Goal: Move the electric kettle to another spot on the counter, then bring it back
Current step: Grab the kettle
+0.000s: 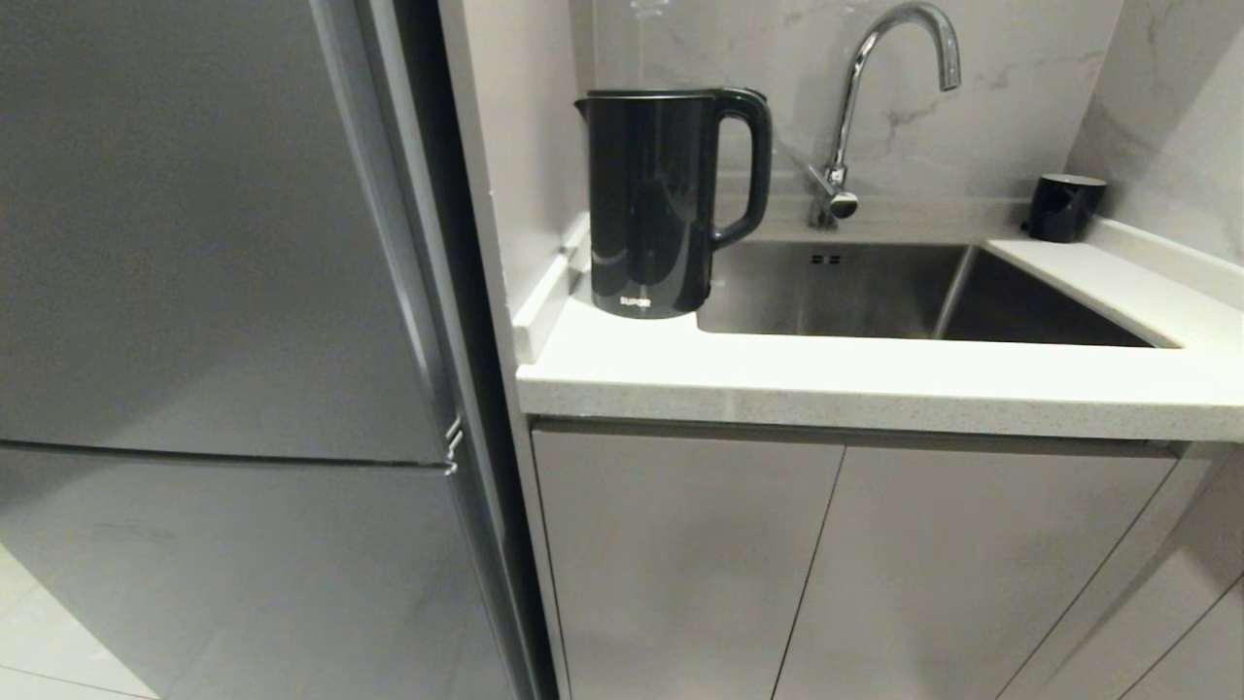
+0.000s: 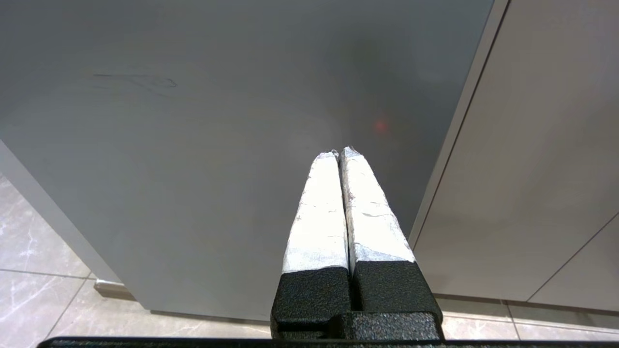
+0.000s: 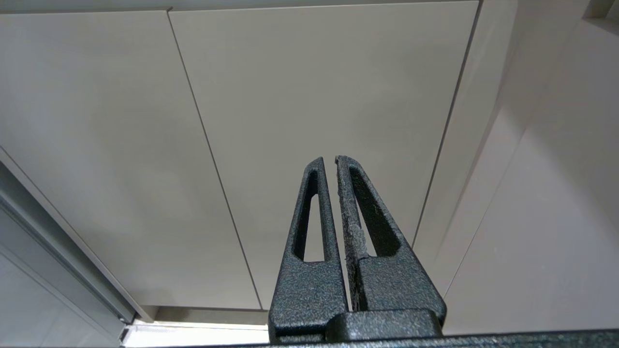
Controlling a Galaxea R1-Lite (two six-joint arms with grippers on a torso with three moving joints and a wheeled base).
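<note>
The electric kettle, a tall glossy black jug with a loop handle on its right side, stands upright on the white speckled counter at the sink's left end. Neither arm shows in the head view. My left gripper hangs low before the grey fridge front, its white-wrapped fingers pressed together with nothing between them. The right gripper is shut and empty too, facing the pale cabinet doors below the counter.
A steel sink with a chrome tap lies right of the kettle. A small black cup stands at the back right corner. The fridge fills the left. Cabinet doors sit under the counter.
</note>
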